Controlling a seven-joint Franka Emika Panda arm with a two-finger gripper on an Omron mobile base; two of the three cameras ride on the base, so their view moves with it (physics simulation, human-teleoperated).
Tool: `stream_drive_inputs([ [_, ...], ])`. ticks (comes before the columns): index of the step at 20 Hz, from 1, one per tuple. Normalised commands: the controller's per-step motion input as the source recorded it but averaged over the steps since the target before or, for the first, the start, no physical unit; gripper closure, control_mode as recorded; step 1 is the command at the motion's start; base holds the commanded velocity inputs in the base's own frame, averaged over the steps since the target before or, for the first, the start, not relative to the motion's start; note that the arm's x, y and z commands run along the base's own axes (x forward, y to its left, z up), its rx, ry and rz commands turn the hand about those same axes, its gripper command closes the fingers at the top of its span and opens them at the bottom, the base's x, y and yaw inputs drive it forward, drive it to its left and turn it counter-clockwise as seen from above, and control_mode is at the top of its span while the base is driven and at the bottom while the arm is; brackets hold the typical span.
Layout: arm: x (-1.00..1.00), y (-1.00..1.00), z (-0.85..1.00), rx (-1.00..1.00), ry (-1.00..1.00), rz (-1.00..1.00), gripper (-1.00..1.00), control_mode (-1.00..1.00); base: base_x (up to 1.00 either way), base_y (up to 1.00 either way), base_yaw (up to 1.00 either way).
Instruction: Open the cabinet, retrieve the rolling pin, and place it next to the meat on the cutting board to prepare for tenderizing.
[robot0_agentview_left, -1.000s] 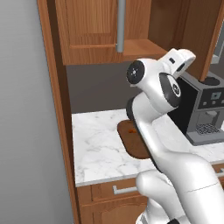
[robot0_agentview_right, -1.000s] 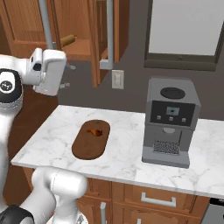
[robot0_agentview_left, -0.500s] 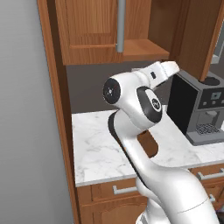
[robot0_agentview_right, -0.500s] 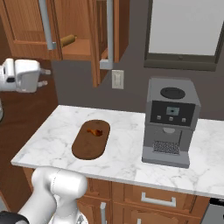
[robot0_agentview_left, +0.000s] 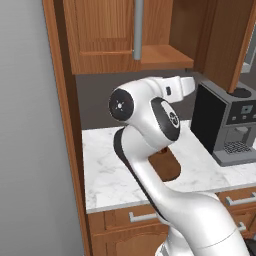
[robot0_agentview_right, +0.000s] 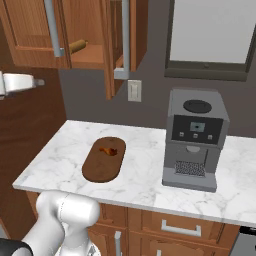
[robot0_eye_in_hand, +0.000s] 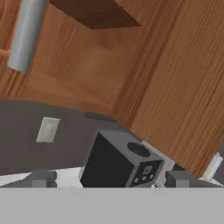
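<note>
The cabinet (robot0_agentview_right: 90, 30) stands open, and its right door (robot0_agentview_right: 114, 45) is swung out edge-on with a long silver handle (robot0_agentview_right: 125, 35). Inside, on its shelf, lies the tan rolling pin (robot0_agentview_right: 77, 46). The dark oval cutting board (robot0_agentview_right: 104, 159) rests on the marble counter with the small orange-brown meat (robot0_agentview_right: 107, 150) near its far end. My gripper (robot0_agentview_right: 36, 82) hangs below the cabinet, left of the board and well above the counter. In the hand view my gripper (robot0_eye_in_hand: 109, 179) is open and empty, its fingertips (robot0_eye_in_hand: 41, 178) wide apart. The arm hides most of the cutting board (robot0_agentview_left: 167, 165) in the left base view.
A grey coffee machine (robot0_agentview_right: 195, 140) stands on the right of the counter (robot0_agentview_right: 145, 185). A wall outlet (robot0_agentview_right: 133, 91) sits under the cabinet. The open door (robot0_agentview_left: 230, 45) hangs over the machine. Drawers (robot0_agentview_right: 175, 227) run below the counter. A tall wooden side panel (robot0_agentview_left: 62, 125) borders the left.
The arm has swung round: the elbow moved left and the hand shifted left and slightly lower, away from the cabinet opening. The jaws stayed open.
</note>
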Motion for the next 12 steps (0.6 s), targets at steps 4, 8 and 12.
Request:
stream_drive_inputs([
  [4,0.0,0.16,0.43,0.12,-0.41,0.11,-1.0,-1.0,0.0,0.0,0.0],
  [8,0.04,0.0,0.44,0.03,-0.41,0.13,-1.0,-1.0,0.0,0.0,0.0],
  [12,0.17,0.0,0.34,0.03,-0.38,0.16,-1.0,-1.0,0.0,0.0,0.0],
])
